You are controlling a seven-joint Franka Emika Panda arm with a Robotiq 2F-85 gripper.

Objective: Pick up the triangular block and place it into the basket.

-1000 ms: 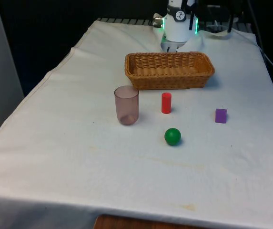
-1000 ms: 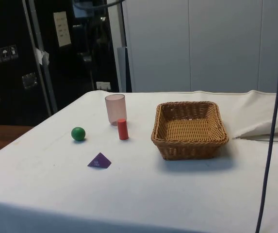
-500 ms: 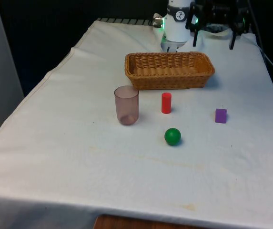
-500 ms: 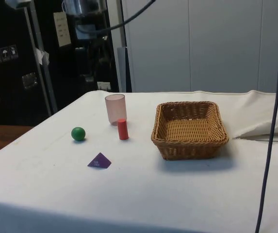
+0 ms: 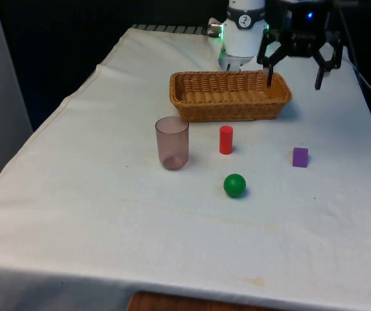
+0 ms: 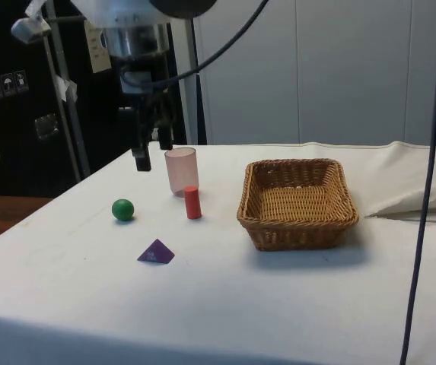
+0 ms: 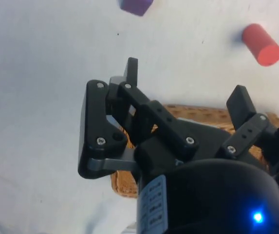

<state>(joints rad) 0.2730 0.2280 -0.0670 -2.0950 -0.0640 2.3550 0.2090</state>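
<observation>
Two black gripper (image 5: pixel 293 74) fingers spread wide, apparently empty, hovering by brown wicker basket (image 5: pixel 230 95); small purple triangular block (image 6: pixel 156 252) on white cloth, well apart

A white cloth (image 5: pixel 107 214) covers the table, creased along its edges, with a strip of brown wood (image 5: pixel 172 303) showing below its near hem. Behind the table in the side view stand dark cabinets (image 6: pixel 20 99) and pale wall panels (image 6: pixel 316 68).
</observation>
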